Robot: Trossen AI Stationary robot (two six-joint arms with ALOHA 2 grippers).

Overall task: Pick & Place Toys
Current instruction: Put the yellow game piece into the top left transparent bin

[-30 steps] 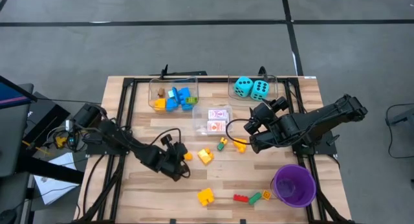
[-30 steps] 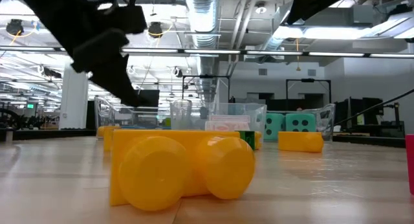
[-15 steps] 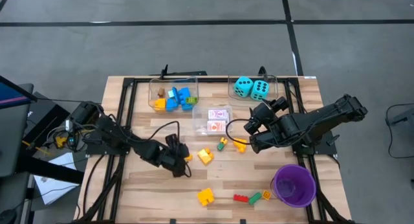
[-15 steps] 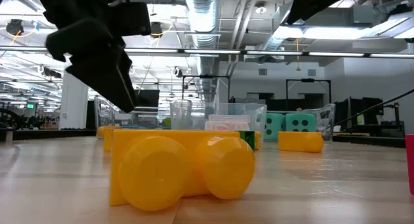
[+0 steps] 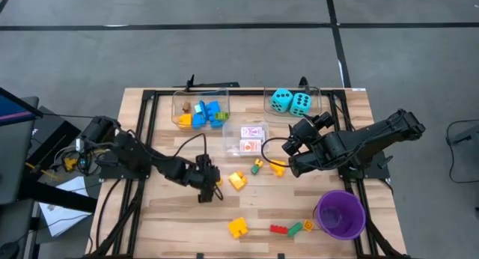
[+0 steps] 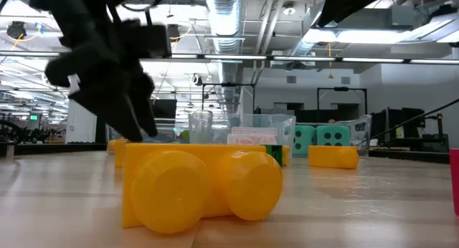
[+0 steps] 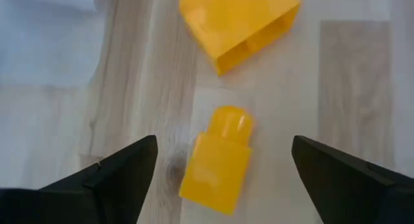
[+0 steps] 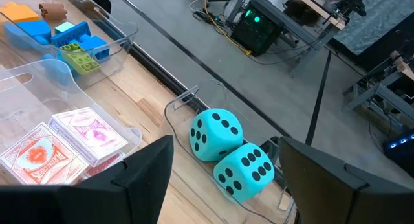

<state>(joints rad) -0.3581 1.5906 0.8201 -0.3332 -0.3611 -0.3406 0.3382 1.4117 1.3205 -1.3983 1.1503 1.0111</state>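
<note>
A small yellow brick [image 7: 217, 162] lies on its side on the wooden table, between the open fingers of my left gripper [image 7: 224, 146], which hovers over it without touching. In the high view that gripper [image 5: 207, 186] sits left of centre, the small brick [image 5: 218, 182] at its tip. A larger yellow brick [image 7: 239, 23] lies just beyond it. My right gripper [image 5: 310, 126] waits open and raised near the bin with two turquoise dice [image 8: 229, 149].
Clear bins at the far edge hold bricks [image 5: 200, 111], card packs [image 5: 252, 138] and the dice [image 5: 292, 102]. Loose bricks lie at mid-table [image 5: 257, 167] [image 5: 278, 168] and near the front [image 5: 239, 227] [image 5: 288, 229]. A purple cup [image 5: 340, 212] stands front right.
My left gripper has opened, rolled about its own axis and dropped a little toward the table, coming to stand over the small yellow brick. The bricks have stayed where they were.
</note>
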